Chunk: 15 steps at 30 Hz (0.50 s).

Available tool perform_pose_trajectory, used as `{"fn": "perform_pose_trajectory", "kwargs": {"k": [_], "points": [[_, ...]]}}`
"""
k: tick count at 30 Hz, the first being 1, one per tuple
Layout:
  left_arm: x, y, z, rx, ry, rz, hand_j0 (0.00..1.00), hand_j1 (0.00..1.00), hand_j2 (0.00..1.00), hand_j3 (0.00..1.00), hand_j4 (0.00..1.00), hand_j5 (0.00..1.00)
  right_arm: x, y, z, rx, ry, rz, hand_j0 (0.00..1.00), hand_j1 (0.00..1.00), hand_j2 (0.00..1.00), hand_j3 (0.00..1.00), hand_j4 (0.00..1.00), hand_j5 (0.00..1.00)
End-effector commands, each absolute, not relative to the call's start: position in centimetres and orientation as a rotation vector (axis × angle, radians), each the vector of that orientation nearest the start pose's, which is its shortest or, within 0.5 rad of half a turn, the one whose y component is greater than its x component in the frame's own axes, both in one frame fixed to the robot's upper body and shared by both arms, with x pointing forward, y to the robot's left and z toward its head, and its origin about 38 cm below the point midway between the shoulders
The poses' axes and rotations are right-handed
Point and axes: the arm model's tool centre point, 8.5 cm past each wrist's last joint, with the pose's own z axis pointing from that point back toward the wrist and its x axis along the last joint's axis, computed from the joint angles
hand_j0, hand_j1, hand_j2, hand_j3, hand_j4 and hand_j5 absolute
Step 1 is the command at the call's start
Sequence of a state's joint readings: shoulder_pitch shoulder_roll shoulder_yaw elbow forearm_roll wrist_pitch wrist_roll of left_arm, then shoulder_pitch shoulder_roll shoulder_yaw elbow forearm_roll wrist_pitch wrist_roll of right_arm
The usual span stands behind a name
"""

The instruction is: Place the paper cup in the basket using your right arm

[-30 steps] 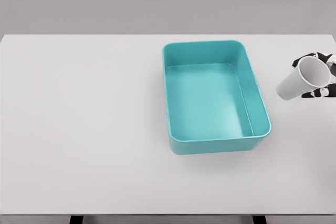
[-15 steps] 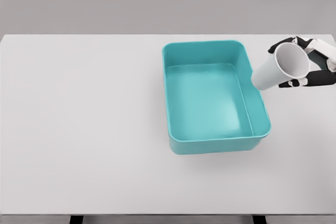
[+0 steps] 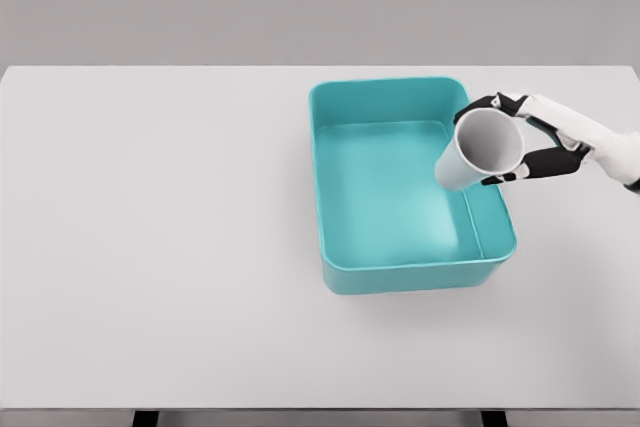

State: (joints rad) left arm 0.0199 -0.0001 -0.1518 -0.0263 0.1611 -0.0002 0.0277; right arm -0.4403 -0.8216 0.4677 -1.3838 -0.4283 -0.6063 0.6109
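My right hand (image 3: 510, 137) reaches in from the right edge and is shut on a white paper cup (image 3: 476, 150). The cup is tilted, its open mouth facing up and toward me, its base pointing down and left. It hangs over the right rim of the teal basket (image 3: 392, 275), partly above the basket's inside. The basket is a rectangular tub with nothing in it, standing on the white table right of the middle. My left arm does not show.
The white table (image 3: 150, 247) spans the whole view, with a grey wall behind it. Two dark table legs show at the bottom edge.
My right hand has carried the cup leftward from the table's right edge to over the basket's right rim. More of the forearm shows now.
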Motion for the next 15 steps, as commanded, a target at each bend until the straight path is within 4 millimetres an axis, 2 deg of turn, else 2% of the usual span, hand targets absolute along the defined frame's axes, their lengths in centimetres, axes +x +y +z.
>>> {"fn": "perform_pose_trajectory", "kwargs": {"k": [1, 3, 4, 6, 8, 9, 10, 12, 13, 14, 15], "points": [[-0.4, 27.3, -26.2, 0.111, -0.008, 0.009, 1.0, 1.0, 1.0, 1.0, 1.0, 1.0, 40.8, -31.0, 20.4, 0.143, -1.733, 1.488, 0.7, 0.7, 0.7, 0.7, 0.7, 0.7], [-0.4, 27.3, -26.2, 0.111, -0.006, 0.009, 1.0, 1.0, 1.0, 1.0, 1.0, 1.0, 40.2, -28.8, 21.6, -0.009, -1.648, 1.687, 0.7, 0.7, 0.7, 0.7, 0.7, 0.7], [-0.4, 27.3, -26.2, 0.111, -0.006, 0.009, 1.0, 1.0, 1.0, 1.0, 1.0, 1.0, 40.5, -28.3, 22.7, -0.165, -1.585, 1.753, 0.71, 0.71, 0.71, 0.71, 0.71, 0.71], [-0.4, 27.3, -26.2, 0.111, -0.006, 0.009, 1.0, 1.0, 1.0, 1.0, 1.0, 1.0, 40.3, -27.0, 24.2, -0.31, -1.55, 1.798, 0.71, 0.71, 0.71, 0.71, 0.71, 0.71], [-0.4, 27.3, -26.2, 0.111, -0.006, 0.009, 1.0, 1.0, 1.0, 1.0, 1.0, 1.0, 40.4, -27.2, 25.6, -0.371, -1.572, 1.786, 0.71, 0.71, 0.71, 0.71, 0.71, 0.71], [-0.4, 27.3, -26.2, 0.111, -0.008, 0.009, 1.0, 1.0, 1.0, 1.0, 1.0, 1.0, 40.5, -27.0, 25.8, -0.37, -1.584, 1.783, 0.75, 0.75, 0.75, 0.75, 0.75, 0.75], [-0.4, 27.3, -26.2, 0.111, -0.006, 0.009, 1.0, 1.0, 1.0, 1.0, 1.0, 1.0, 40.5, -27.0, 26.0, -0.373, -1.594, 1.788, 1.0, 1.0, 1.0, 1.0, 1.0, 1.0], [-0.4, 27.3, -26.2, 0.111, -0.006, 0.009, 1.0, 1.0, 1.0, 1.0, 1.0, 1.0, 40.3, -27.2, 26.6, -0.378, -1.627, 1.803, 1.0, 1.0, 1.0, 1.0, 1.0, 1.0], [-0.4, 27.3, -26.2, 0.111, -0.006, 0.009, 1.0, 1.0, 1.0, 1.0, 1.0, 1.0, 40.6, -28.9, 28.9, -0.356, -1.717, 1.69, 1.0, 1.0, 1.0, 1.0, 1.0, 1.0], [-0.4, 27.3, -26.2, 0.111, -0.006, 0.009, 1.0, 1.0, 1.0, 1.0, 1.0, 1.0, 40.8, -31.6, 30.0, -0.166, -1.843, 1.461, 1.0, 1.0, 1.0, 1.0, 1.0, 1.0], [-0.4, 27.3, -26.2, 0.111, -0.006, 0.009, 1.0, 1.0, 1.0, 1.0, 1.0, 1.0, 41.2, -34.5, 30.3, -0.015, -1.958, 1.256, 1.0, 1.0, 1.0, 1.0, 1.0, 1.0]]}}
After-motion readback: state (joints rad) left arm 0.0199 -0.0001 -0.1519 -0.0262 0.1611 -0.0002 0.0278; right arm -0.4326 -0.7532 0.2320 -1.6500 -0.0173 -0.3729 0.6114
